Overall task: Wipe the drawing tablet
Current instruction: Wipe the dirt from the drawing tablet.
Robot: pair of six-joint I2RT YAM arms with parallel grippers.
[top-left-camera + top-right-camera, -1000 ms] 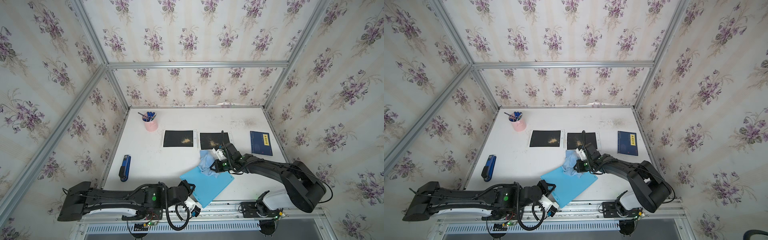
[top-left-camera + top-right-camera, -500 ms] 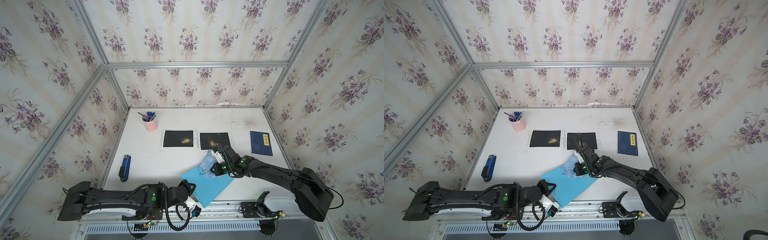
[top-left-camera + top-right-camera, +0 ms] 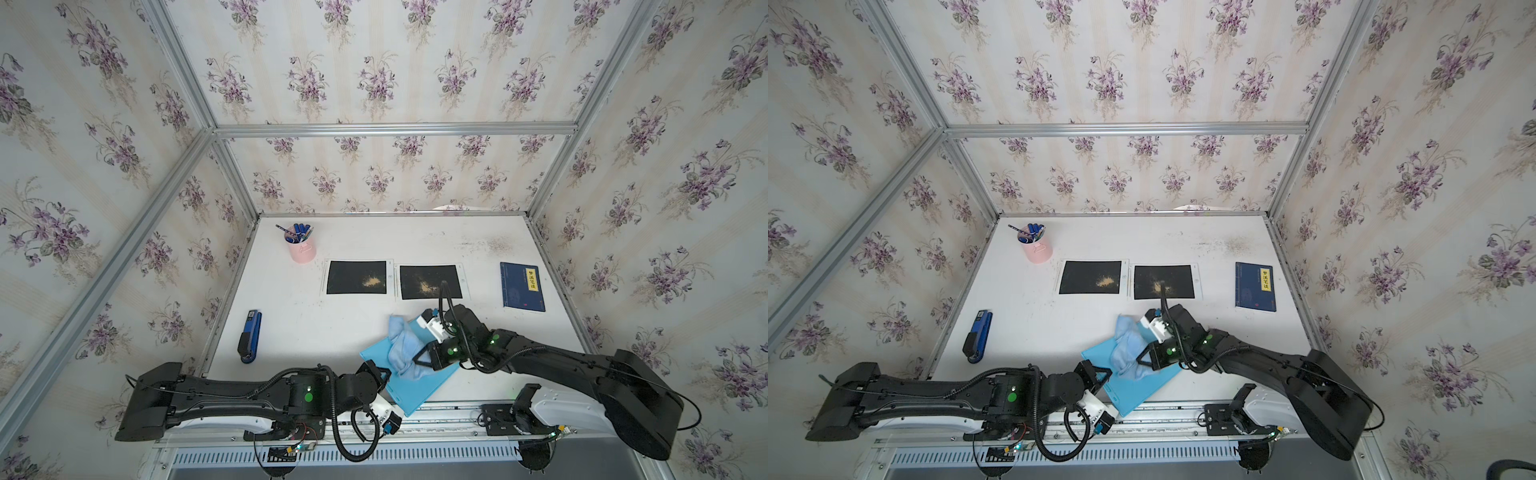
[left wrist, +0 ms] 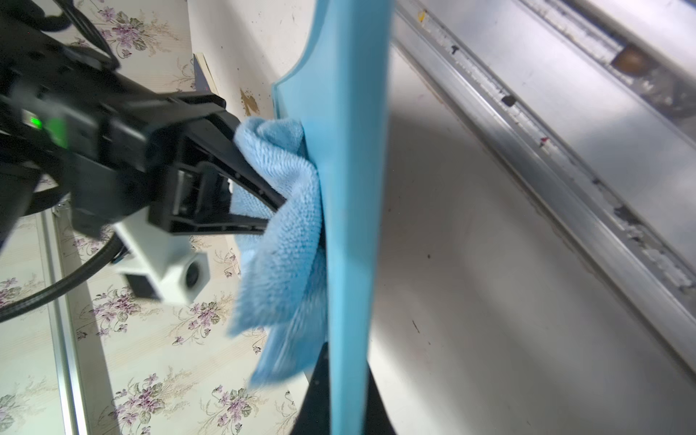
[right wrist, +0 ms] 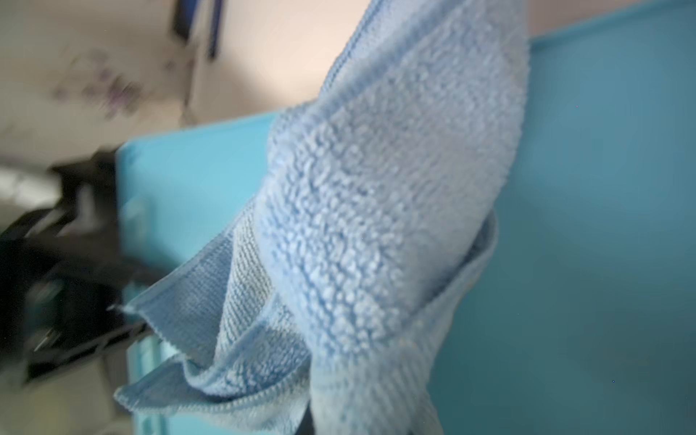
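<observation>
White table (image 3: pixel 332 324) takes up the lower middle of both top views. The light-blue drawing tablet (image 3: pixel 419 390) (image 3: pixel 1142 390) sits at about 6 o'clock, poking out over the front edge. Can't tell if its far corner touches the table.

Two black panels (image 3: pixel 356 277) (image 3: pixel 430 282), each with a yellowish dusty patch, lie side by side just off centre toward 12. There's a navy book (image 3: pixel 522 286) at around 2.

A pale blue cloth (image 3: pixel 401 347) (image 4: pixel 286 233) is bunched against the tablet's face – the right wrist view is basically all cloth (image 5: pixel 376 188). Blue stapler (image 3: pixel 249 336) at 9, pink pen cup (image 3: pixel 301 249) at 11.

Left gripper (image 3: pixel 384 376) (image 3: pixel 1104 374) is clamped on the tablet's near-left edge. Right gripper (image 3: pixel 417 361) (image 4: pixel 271 211) has its fingers pinched on the cloth – pressing it onto the tablet.
</observation>
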